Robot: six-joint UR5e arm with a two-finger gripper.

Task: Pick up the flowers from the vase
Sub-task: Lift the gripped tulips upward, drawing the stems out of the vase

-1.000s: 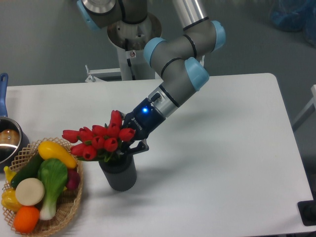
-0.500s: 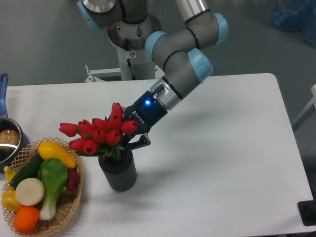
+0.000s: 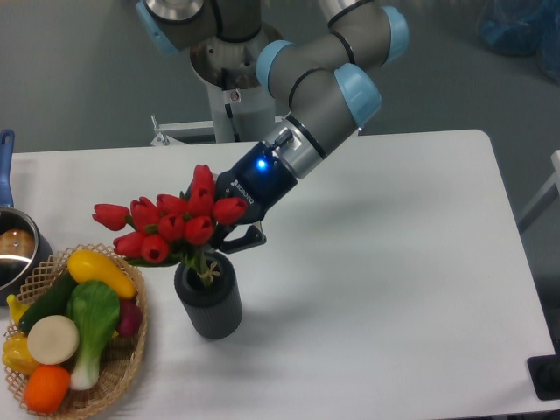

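— Since the arm comes in from the upper right and slants down to the left, where does that put the pincer against the flowers?

— Right behind and under the heads. The red buds fan out to its left and slightly above, hiding part of the fingers; a dark finger shows just right of the stems, close above the mouth of the vase.

— Is it gripping them?

— I judge it is clamped on the stems, since the bunch stands high and tilted with the wrist, but the contact itself is covered by leaves and buds, so I cannot tell for sure.

— And the bunch, is it out?

— Not quite. The heads sit clear above the rim; the pale tied part of the stems is at the mouth and the lowest ends seem to be inside.

— Which way does the bunch run?

— Stems point down into the vase, roughly upright, the heads leaning left toward the basket of toy vegetables on the desk.

— So the move?

— Probably straight up along the stems until the ends clear the rim; any sideways drag could tip the vase.
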